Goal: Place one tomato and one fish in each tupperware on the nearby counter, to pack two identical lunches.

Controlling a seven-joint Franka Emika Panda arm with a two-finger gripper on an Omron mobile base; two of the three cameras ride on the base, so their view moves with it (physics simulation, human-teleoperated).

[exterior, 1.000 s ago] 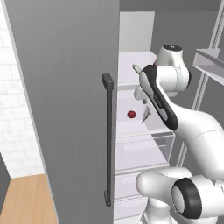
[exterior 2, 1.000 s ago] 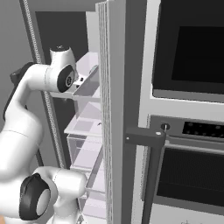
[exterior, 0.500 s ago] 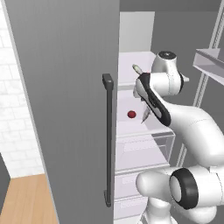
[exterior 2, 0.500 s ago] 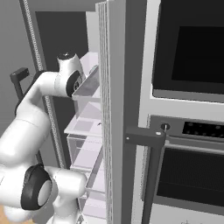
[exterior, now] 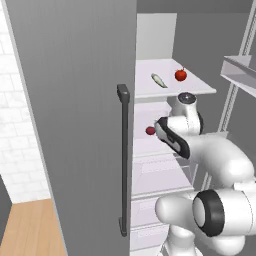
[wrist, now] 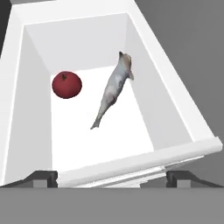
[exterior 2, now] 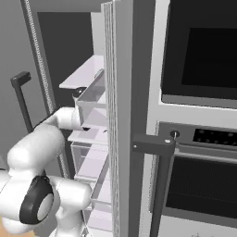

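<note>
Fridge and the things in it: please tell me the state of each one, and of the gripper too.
Fridge door: open.
Upper tomato: lying loose on the top shelf.
Upper fish: lying flat on the same shelf, left of that tomato, apart from it.
Lower tomato: lying loose in a drawer below the top shelf.
Lower fish: lying flat beside it, not touching.
Gripper: fingers open, holding nothing.

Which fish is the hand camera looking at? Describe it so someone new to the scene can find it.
Start at the open fridge and find the white drawer in front of the open gripper. In it lie a red tomato and, apart from it, the fish. The fish is the slender silvery-grey one, lying at a slant, where its neighbour is a round red ball.
</note>
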